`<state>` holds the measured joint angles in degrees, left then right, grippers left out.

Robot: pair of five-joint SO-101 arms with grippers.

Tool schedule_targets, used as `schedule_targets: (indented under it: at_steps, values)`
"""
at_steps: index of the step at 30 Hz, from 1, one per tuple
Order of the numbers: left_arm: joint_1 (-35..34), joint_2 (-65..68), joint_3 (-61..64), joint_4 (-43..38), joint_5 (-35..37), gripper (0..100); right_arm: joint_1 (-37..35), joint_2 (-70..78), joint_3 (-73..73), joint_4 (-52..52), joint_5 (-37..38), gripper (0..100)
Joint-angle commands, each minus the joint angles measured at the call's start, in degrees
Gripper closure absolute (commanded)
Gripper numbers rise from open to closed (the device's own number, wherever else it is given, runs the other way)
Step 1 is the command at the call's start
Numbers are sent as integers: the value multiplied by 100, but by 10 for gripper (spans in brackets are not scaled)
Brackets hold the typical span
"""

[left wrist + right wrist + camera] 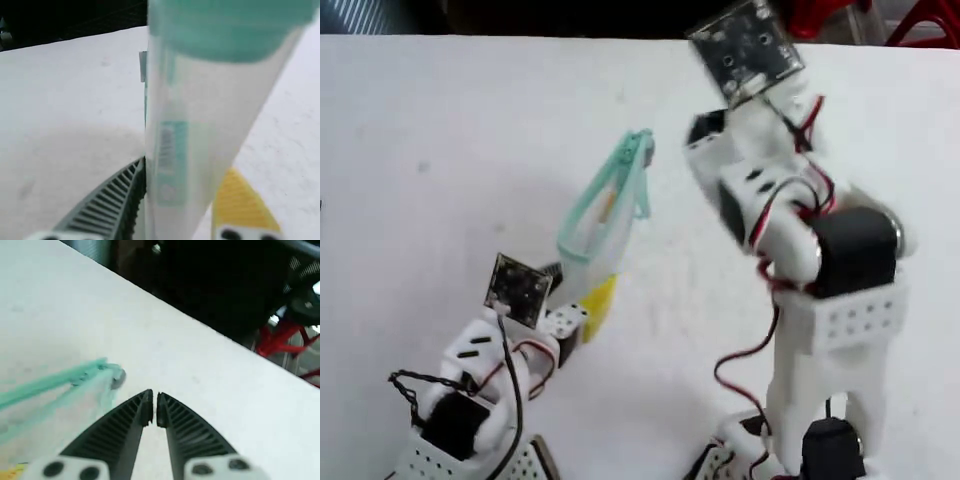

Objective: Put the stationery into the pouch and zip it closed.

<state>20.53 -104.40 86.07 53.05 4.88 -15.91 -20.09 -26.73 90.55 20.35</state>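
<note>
A translucent pouch (603, 212) with a teal zipper edge is held tilted above the white table (440, 150). My left gripper (186, 172) is shut on its lower end, one grey finger (112, 205) and one yellow finger (239, 207) on either side. A pale orange item (607, 206) shows faintly inside the pouch. My right gripper (154, 405) is shut with nothing in it, its tips just beside the pouch's far end, where the zipper pull (116, 378) hangs. The right arm (770, 200) stands to the right of the pouch.
The left arm's base (470, 420) sits at the front left. Red chair legs (280, 337) stand in the dark area beyond the table's far edge. Bare white tabletop lies to the left and behind the pouch.
</note>
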Motion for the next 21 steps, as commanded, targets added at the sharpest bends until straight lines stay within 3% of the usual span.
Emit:
schedule_targets:
  at_steps: [1, 6, 15, 18, 21]
  values:
    - [40, 4, -281, -273, -9, 817, 382, -171, 633, -215, 70, 981]
    - [22, 4, -308, -633, -9, 819, 400, -171, 1609, -567, 70, 981]
    - [48, 4, -325, -642, -53, 798, 382, -171, 3842, -2826, 70, 981]
    - [40, 4, -316, -642, -53, 801, 391, -171, 4220, -3143, 79, 980]
    - [22, 4, -316, -642, -53, 847, 356, -171, 4396, -3125, 176, 913]
